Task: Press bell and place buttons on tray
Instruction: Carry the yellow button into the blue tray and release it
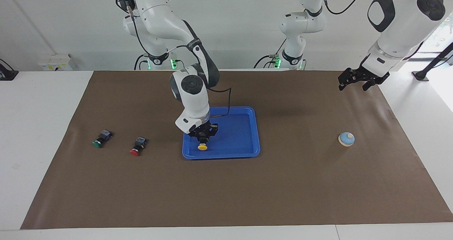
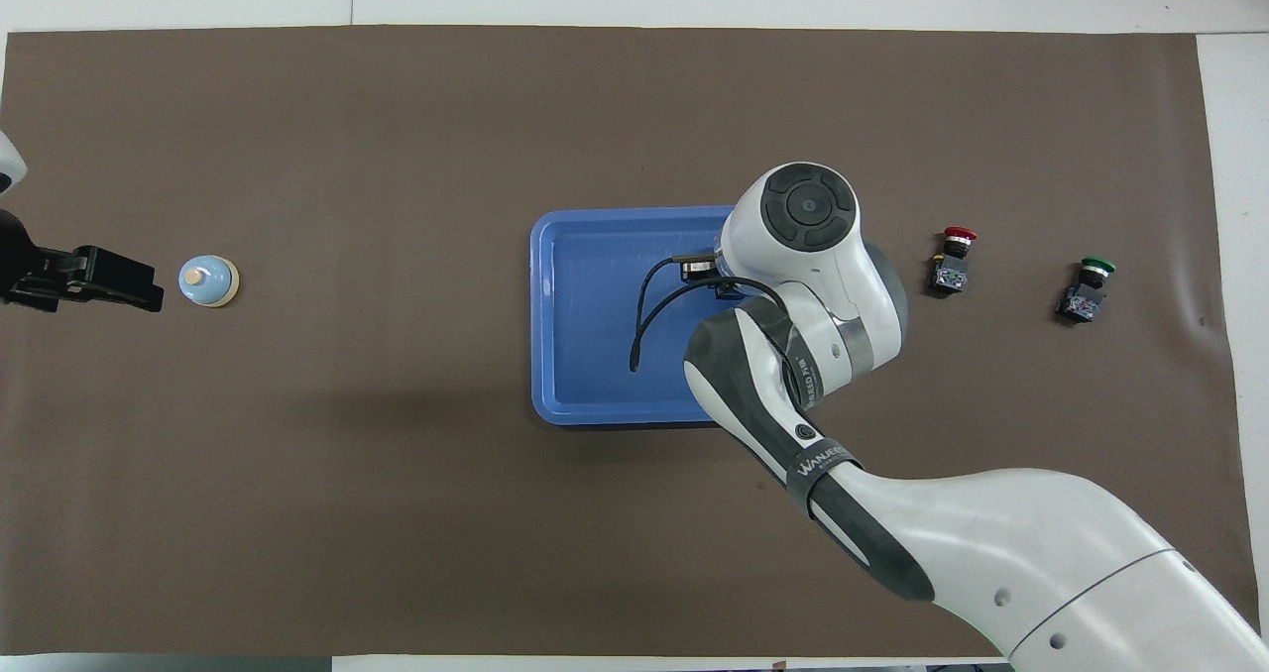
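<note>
Green button point(image 1: 98, 143) and red button point(image 1: 135, 150) lie on the mat beside the tray point(image 1: 244, 151), toward the right arm's end. Right gripper point(image 1: 202, 138) over the tray, clamped on the yellow button point(image 1: 202, 147) (cap down). Bell point(image 1: 346, 139) sits apart from the waiting left gripper point(image 1: 357, 80); finger gap unclear.

There are three buttons: one yellow button point(image 1: 202, 147), one red button point(image 1: 137, 146), one green button point(image 1: 101, 138). There is one bell point(image 1: 346, 139) and one tray point(image 1: 244, 141).
</note>
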You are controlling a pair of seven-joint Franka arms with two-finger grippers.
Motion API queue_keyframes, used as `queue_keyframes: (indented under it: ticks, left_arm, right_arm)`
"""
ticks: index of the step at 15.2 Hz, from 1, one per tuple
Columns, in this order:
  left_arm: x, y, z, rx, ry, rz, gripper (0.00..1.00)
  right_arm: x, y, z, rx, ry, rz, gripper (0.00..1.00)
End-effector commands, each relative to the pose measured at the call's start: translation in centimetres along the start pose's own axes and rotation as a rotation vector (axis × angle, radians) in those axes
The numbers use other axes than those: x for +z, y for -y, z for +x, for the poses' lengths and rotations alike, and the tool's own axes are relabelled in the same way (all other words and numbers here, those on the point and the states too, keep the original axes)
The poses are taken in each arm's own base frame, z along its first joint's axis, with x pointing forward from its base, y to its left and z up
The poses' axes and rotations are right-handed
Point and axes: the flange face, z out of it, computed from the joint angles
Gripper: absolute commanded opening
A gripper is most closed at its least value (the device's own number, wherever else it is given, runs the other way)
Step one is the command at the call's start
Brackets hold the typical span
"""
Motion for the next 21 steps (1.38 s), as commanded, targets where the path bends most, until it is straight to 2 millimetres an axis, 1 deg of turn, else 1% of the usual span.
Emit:
queue_keyframes:
  ticks: [1,2,3,4,5,7,8,10,11,12,14,15,17,19,21]
  left_arm:
    - [-0.5,0.1,-0.5,-0.012,0.001,0.010,1.00]
    - [-0.5,0.1,-0.5,-0.012,0.001,0.010,1.00]
    - [-0.5,0.1,-0.5,-0.012,0.001,0.010,1.00]
    - [-0.5,0.1,-0.5,-0.012,0.001,0.010,1.00]
    - [-0.5,0.1,-0.5,-0.012,0.001,0.010,1.00]
    - [-0.5,0.1,-0.5,-0.012,0.001,0.010,1.00]
    - [-0.5,0.1,-0.5,-0.012,0.001,0.010,1.00]
    - [-0.5,0.1,-0.5,-0.012,0.001,0.010,1.00]
    - [-0.5,0.1,-0.5,-0.012,0.001,0.010,1.00]
    - [-0.5,0.1,-0.5,-0.012,0.001,0.010,1.00]
    - [-0.5,0.1,-0.5,-0.012,0.001,0.010,1.00]
    - [-0.5,0.1,-0.5,-0.012,0.001,0.010,1.00]
    - [-0.6,0.1,-0.5,-0.012,-0.001,0.010,1.00]
    - [-0.5,0.1,-0.5,-0.012,0.001,0.010,1.00]
    - [-0.5,0.1,-0.5,-0.012,0.001,0.010,1.00]
  right_arm:
    - [0.6,-0.4,-1.3,0.035,-0.007,0.003,0.00]
    - [0.6,-0.5,-1.3,0.063,-0.002,0.002,0.00]
    - [0.6,-0.6,-1.2,0.083,0.004,-0.002,0.62]
    - [0.2,-0.6,-1.1,0.097,0.013,-0.006,1.00]
    - [-0.7,-0.6,-0.8,0.118,0.021,-0.010,1.00]
    - [-4.2,-1.5,0.7,0.177,0.041,0.011,1.00]
    - [-6.2,-2.9,1.7,0.217,0.050,0.031,1.00]
    - [-9.3,-6.5,3.3,0.264,0.049,0.033,1.00]
    - [-10.4,-8.5,3.6,0.255,0.046,0.023,1.00]
    - [-10.8,-10.5,3.8,0.233,0.052,0.015,1.00]
    - [-11.1,-15.5,4.5,0.191,0.059,0.007,1.00]
    - [-10.8,-17.9,4.8,0.183,0.060,-0.006,1.00]
    - [-10.2,-21.8,4.5,0.160,0.064,-0.020,1.00]
    - [-8.6,-25.2,3.6,0.144,0.039,-0.017,1.00]
    - [-6.5,-27.2,2.5,0.128,-0.025,-0.014,1.00]
